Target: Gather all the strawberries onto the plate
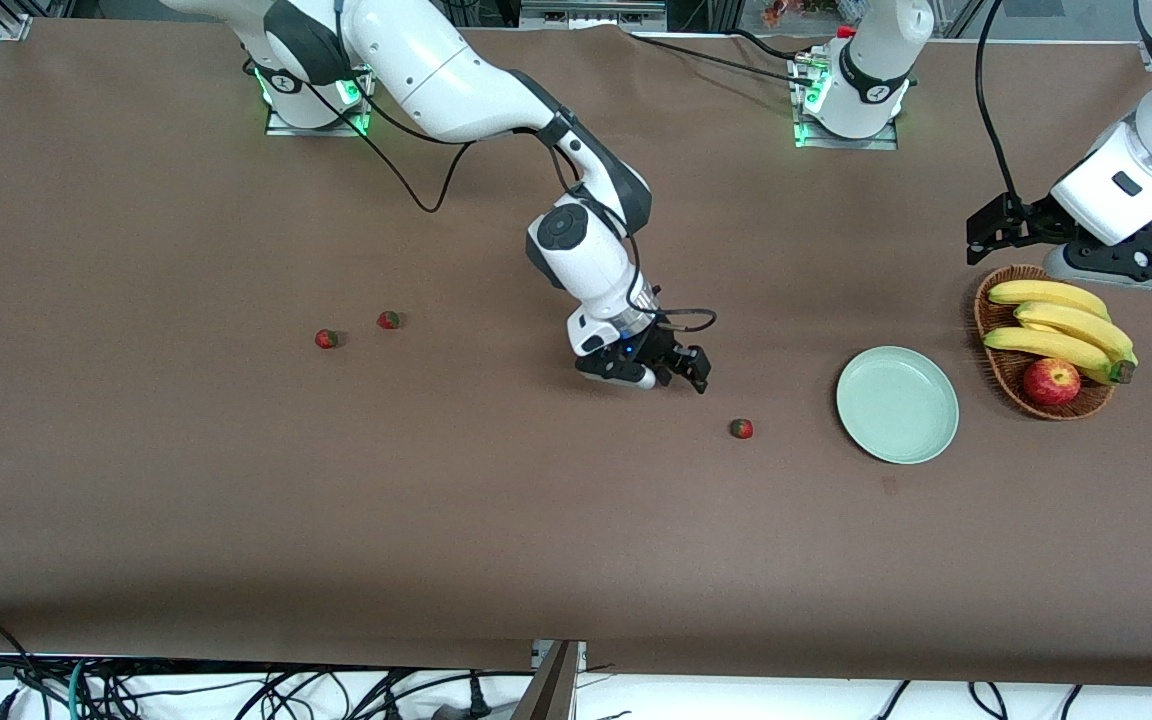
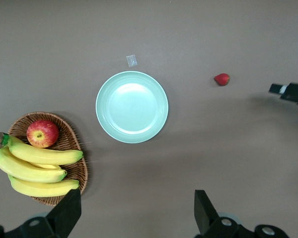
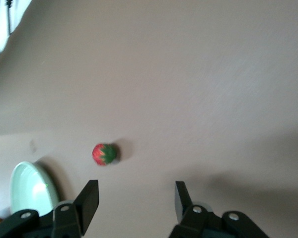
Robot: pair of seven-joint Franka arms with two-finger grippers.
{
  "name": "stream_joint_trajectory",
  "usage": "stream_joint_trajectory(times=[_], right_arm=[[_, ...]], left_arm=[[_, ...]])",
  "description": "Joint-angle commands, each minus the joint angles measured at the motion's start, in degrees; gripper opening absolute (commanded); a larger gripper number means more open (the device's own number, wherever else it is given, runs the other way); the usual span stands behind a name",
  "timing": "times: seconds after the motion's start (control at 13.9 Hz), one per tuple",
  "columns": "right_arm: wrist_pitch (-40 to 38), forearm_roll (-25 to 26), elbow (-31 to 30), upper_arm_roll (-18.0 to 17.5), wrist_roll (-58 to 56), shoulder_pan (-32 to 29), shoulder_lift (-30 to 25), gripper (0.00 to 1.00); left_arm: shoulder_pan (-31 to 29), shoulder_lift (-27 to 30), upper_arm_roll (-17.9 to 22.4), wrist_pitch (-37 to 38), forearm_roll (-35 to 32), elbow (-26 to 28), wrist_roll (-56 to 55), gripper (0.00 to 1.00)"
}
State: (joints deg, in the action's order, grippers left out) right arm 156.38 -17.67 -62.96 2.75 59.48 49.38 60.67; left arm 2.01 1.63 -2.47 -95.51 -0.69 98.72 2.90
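Observation:
Three small red strawberries lie on the brown table. One strawberry [image 1: 742, 429] [image 3: 105, 153] [image 2: 221, 79] lies beside the empty pale green plate [image 1: 897, 404] [image 2: 132, 106] [image 3: 32, 191], toward the right arm's end. The other two strawberries [image 1: 388, 320] [image 1: 326, 339] lie close together much nearer the right arm's end. My right gripper [image 1: 678, 378] [image 3: 135, 191] hangs low over the table short of the first strawberry, open, with nothing between its fingers. My left gripper [image 1: 983, 238] [image 2: 136, 198] waits high by the basket, open and empty.
A brown wicker basket [image 1: 998, 372] [image 2: 69, 144] with bananas [image 1: 1056, 325] and a red apple [image 1: 1051, 381] stands beside the plate at the left arm's end. A small pale scrap [image 2: 131, 60] lies on the table close to the plate.

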Motion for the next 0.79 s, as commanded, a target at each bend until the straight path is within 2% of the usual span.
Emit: stream_joint_trajectory(times=[0.0,0.14,0.22,0.36,0.43,0.58,0.72], right_arm=[[-13.6,0.7,-0.5,0.6,-7.4,-4.5,-5.1,0.7],[-23.5,0.5,-2.8,0.8,-17.0,-8.7,-9.1,0.7],[-26.8,0.6,-6.3,0.9,-22.2,-11.1,-12.2,0.7],[-32.1,0.6,-16.9,4.0,-32.8,-13.1,-19.7,0.71],[-32.4,0.6,-23.7,6.8,-37.6,-13.1,-23.9,0.73],[-30.6,0.6,-36.8,10.0,-45.2,-13.0,-31.5,0.73],[-25.2,0.6,-49.7,11.1,-46.7,-13.0,-37.3,0.78]], left_arm=[[0.4,-0.6,-0.1,3.2,1.1,-0.9,0.0,1.0],[0.9,-1.6,-2.3,8.2,1.1,-0.8,-0.5,1.0],[1.0,-3.2,-3.2,9.4,1.1,-0.8,-0.5,1.0],[1.2,-6.3,-3.7,8.4,1.1,-0.8,-0.6,1.0],[2.1,-8.4,-3.8,6.9,1.1,-0.8,-0.6,1.0],[3.1,-13.0,-3.9,2.2,2.4,-0.6,-3.3,1.0],[3.8,-18.1,-4.0,-6.3,4.4,-0.4,-5.0,1.0]])
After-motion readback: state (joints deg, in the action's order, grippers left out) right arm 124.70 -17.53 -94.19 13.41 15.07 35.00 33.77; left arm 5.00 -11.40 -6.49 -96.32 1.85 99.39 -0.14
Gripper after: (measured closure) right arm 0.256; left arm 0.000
